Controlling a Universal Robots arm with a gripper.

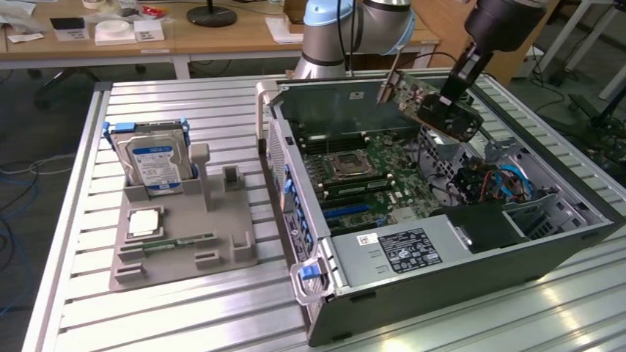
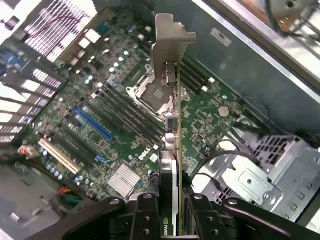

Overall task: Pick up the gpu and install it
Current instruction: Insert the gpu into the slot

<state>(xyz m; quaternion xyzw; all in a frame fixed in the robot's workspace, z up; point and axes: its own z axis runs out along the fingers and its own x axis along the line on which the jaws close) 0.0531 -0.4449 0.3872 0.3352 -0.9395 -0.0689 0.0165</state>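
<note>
— Exterior view first. Inside the case?
— Open tower case (image 1: pixel 440 293) lying on its side on the slatted table (image 1: pixel 196 323). Within: motherboard (image 1: pixel 377 183) with a bare CPU socket (image 1: pixel 350 166), a labelled power supply (image 1: pixel 406 249) at the near end, and blue cables (image 1: pixel 509 183) toward the exterior view's right.
— And the gpu?
— Held in the air over the case's far part, tilted, seated in no slot: gpu (image 1: pixel 440 110), clamped by the gripper (image 1: pixel 455 95).
— Grey holder?
— Holder (image 1: pixel 186 257) on the exterior view's left of the case. Hard drive (image 1: pixel 152 165) upright in the back slot, processor chip (image 1: pixel 144 222) flat in the middle, memory stick (image 1: pixel 181 242) lying near the front.
— Wrist view?
— Gpu (image 2: pixel 172 125) seen edge-on, silver bracket (image 2: pixel 167 50) at its far end, hanging above the motherboard (image 2: pixel 100 100) beside the CPU socket (image 2: pixel 152 92). Blue slot (image 2: pixel 92 122) empty.
— Jaws?
— Gripper (image 2: pixel 175 202) partly closed, pinching the card between its fingers (image 2: pixel 145 215), one on each face.
</note>
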